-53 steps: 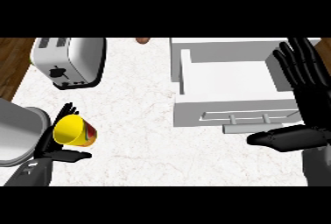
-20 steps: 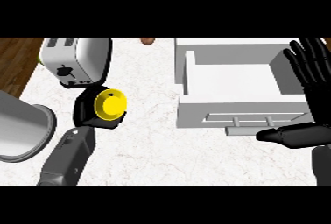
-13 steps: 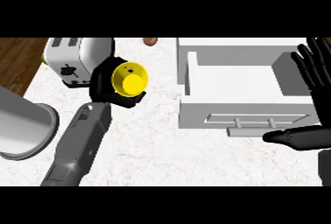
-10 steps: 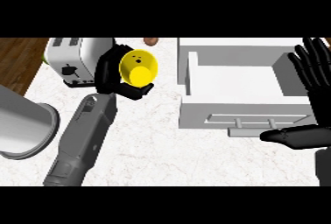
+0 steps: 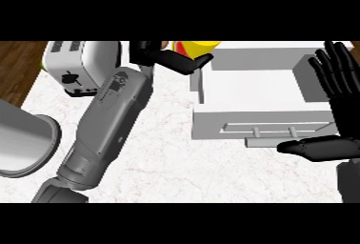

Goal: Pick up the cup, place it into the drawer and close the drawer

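Ok so compared with half a second ago the left forearm has stretched way further up the counter, and the cup has gone with it: it was hanging next to the toaster, now it's up at the very top of the view, right at the far left corner of the drawer. The left hand is curled round the cup, black fingers wrapping its lower side, so it's got hold of it. The right hand hasn't budged, it's parked at the right edge with fingers straight up and the thumb poking left just in front of the drawer's face, holding nothing. Of the cup you only get a slice: bright yellow, a bit of red on its left side, the rest cut off by the top of the view and by the fingers. Can't tell if it's over the drawer's left wall or just outside it. The drawer is white and pulled open, with a bar handle on its front; the inside shows plain white floor and walls. There's also a big grey pot at lower left, can't tell what's in it.
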`<act>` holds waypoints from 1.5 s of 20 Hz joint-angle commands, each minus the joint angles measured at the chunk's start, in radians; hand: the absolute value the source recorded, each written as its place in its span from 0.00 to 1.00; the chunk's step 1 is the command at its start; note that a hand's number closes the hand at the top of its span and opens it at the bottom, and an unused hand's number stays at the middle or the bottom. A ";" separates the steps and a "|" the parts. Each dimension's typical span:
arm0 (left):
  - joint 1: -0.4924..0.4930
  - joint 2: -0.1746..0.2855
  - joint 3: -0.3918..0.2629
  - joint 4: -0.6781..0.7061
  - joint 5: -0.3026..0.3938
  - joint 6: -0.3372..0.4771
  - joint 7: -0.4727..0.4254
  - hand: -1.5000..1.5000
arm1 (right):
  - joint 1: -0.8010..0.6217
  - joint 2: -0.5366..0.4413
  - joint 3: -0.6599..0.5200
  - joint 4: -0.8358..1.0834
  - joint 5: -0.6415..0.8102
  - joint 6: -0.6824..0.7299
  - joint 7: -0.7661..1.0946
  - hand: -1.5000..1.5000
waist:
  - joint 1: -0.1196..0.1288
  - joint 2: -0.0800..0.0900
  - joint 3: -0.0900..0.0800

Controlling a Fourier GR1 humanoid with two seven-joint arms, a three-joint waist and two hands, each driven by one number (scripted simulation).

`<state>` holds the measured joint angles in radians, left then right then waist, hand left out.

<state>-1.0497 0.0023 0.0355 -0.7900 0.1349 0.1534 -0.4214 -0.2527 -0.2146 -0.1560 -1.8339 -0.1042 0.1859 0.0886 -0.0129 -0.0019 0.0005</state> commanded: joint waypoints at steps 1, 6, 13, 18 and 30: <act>-0.154 -0.002 -0.061 0.090 0.039 0.113 0.101 1.00 | -0.067 -0.003 -0.003 0.052 0.008 -0.011 0.000 0.00 | -0.015 0.007 0.000; -0.263 -0.002 -0.101 0.284 0.058 0.185 0.162 1.00 | -0.028 -0.006 0.009 -0.027 -0.023 0.014 0.035 0.00 | -0.053 0.012 0.000; -0.295 -0.002 -0.228 0.448 0.144 0.191 0.178 1.00 | -0.101 -0.004 0.030 0.034 -0.022 0.028 0.013 0.00 | -0.103 0.029 0.001; -0.316 -0.002 -0.319 0.515 0.125 0.107 0.237 1.00 | -0.125 -0.007 0.025 0.043 -0.037 0.042 -0.006 0.00 | -0.146 0.043 0.003; -0.207 -0.002 -0.343 0.429 0.314 0.122 0.117 0.00 | -0.158 0.052 0.148 0.070 -0.129 0.156 -0.001 0.00 | -0.191 0.052 0.000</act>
<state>-1.2813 0.0000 -0.3180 -0.3300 0.3823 0.2683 -0.2655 -0.3942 -0.1854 -0.0644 -1.7677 -0.1843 0.2870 0.0702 -0.1988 0.0504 0.0018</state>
